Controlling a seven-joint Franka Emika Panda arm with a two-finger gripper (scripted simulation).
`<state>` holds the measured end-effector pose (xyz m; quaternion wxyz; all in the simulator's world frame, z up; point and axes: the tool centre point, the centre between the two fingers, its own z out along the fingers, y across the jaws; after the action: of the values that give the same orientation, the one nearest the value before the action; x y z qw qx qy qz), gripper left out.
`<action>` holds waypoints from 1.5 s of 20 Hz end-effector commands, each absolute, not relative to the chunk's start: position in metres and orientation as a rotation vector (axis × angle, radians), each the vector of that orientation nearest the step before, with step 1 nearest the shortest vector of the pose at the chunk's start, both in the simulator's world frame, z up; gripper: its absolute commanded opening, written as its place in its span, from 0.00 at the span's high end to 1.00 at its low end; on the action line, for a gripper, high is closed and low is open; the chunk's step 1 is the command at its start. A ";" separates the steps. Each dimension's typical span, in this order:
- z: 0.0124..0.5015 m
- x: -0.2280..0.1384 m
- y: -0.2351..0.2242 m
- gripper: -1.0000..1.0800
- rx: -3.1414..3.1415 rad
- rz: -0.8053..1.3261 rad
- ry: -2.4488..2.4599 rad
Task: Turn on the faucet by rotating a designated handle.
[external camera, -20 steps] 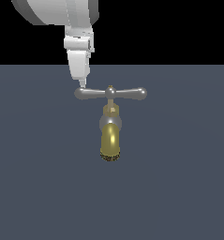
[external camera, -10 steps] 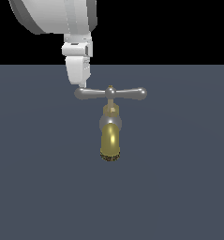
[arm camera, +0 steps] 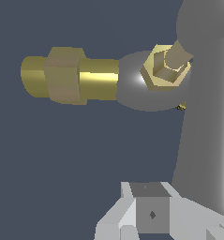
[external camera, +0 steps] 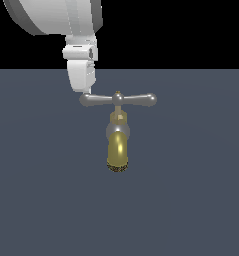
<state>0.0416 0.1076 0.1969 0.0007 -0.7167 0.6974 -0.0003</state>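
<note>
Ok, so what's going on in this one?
A simulated robot arm is working at a small faucet on a dark grey surface. Its gripper sits at the end of the grey crossbar handle on the exterior view's left, apparently touching that bulb. Whether the gripper is open or shut isn't clear. The brass spout points toward the camera.

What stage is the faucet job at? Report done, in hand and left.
Done: the gripper is down at the bulb of the handle on the exterior view's left, apparently touching it.
In hand: lining up a push on that arm; neither view shows how the jaws stand.
Left: the turn itself. The crossbar lies level across the faucet, and no water shows at the spout.
</note>
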 end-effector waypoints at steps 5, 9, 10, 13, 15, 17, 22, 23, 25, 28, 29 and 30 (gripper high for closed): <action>0.197 0.023 0.109 1.00 -2.252 0.001 2.191; 0.197 0.012 0.110 1.00 -2.252 0.001 2.191; 0.197 0.009 0.110 1.00 -2.251 0.001 2.191; 0.197 0.001 0.111 1.00 -2.251 0.001 2.191; 0.197 -0.005 0.111 1.00 -2.251 0.001 2.191; 0.197 -0.010 0.112 1.00 -2.251 0.001 2.191; 0.197 -0.024 0.112 1.00 -2.251 0.000 2.191; 0.197 -0.027 0.113 1.00 -2.251 0.000 2.191; 0.197 -0.029 0.113 1.00 -2.251 0.000 2.191; 0.197 -0.029 0.107 1.00 -2.246 -0.008 2.192; 0.197 -0.032 0.105 1.00 -2.246 -0.008 2.192; 0.197 -0.034 0.103 1.00 -2.247 -0.008 2.192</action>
<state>-0.0296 0.1108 0.1972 0.0036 -0.7183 0.6958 -0.0032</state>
